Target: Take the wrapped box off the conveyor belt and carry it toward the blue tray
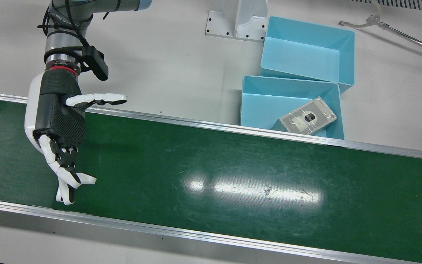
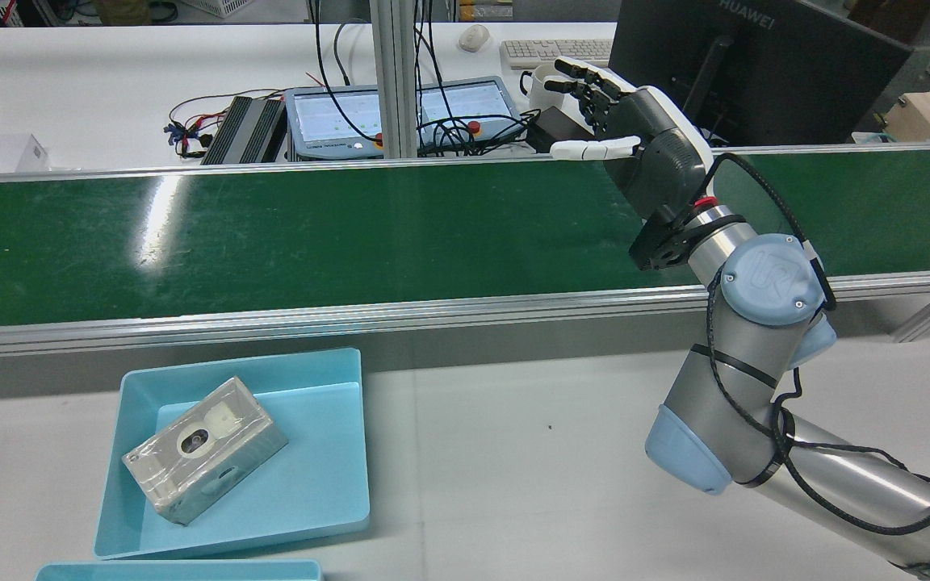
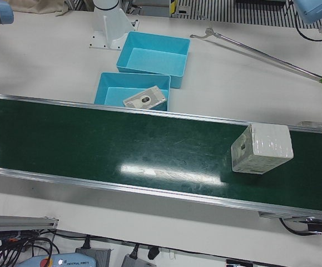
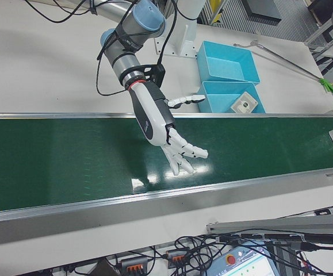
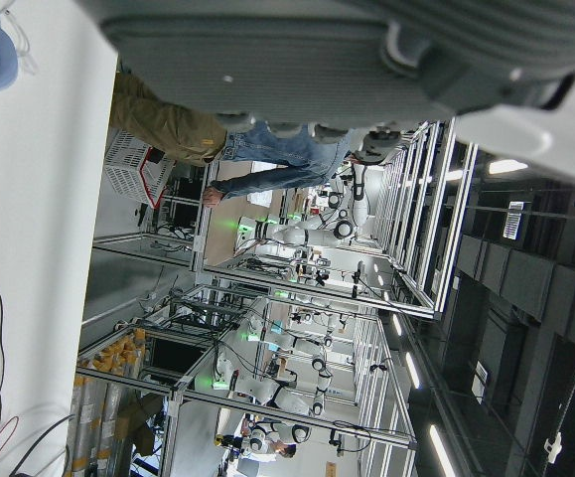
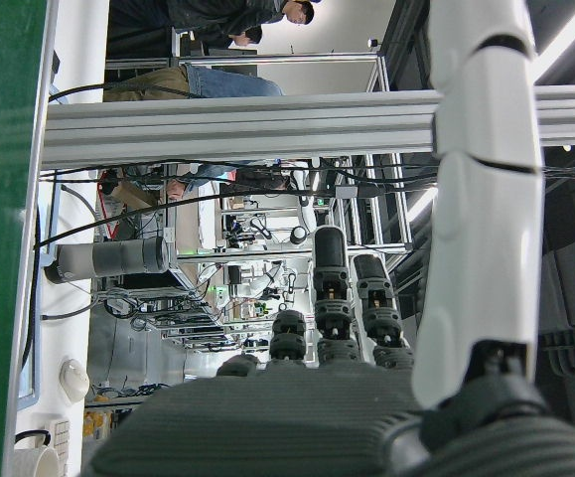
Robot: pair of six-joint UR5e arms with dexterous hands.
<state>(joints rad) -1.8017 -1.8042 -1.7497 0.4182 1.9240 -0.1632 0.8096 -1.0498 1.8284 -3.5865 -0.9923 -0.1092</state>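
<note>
A wrapped box [image 3: 262, 148] rides the green conveyor belt [image 1: 211, 165], far along it from the right hand [image 1: 61, 128], which hovers over the belt with fingers [image 1: 66, 179] spread and empty. Beyond the belt, on the white worktop [image 1: 167, 62], a blue tray [image 1: 249, 97] holds another wrapped package [image 1: 308, 116]; a second blue tray [image 1: 308, 51] sits just behind it. The left hand is raised, open and empty.
</note>
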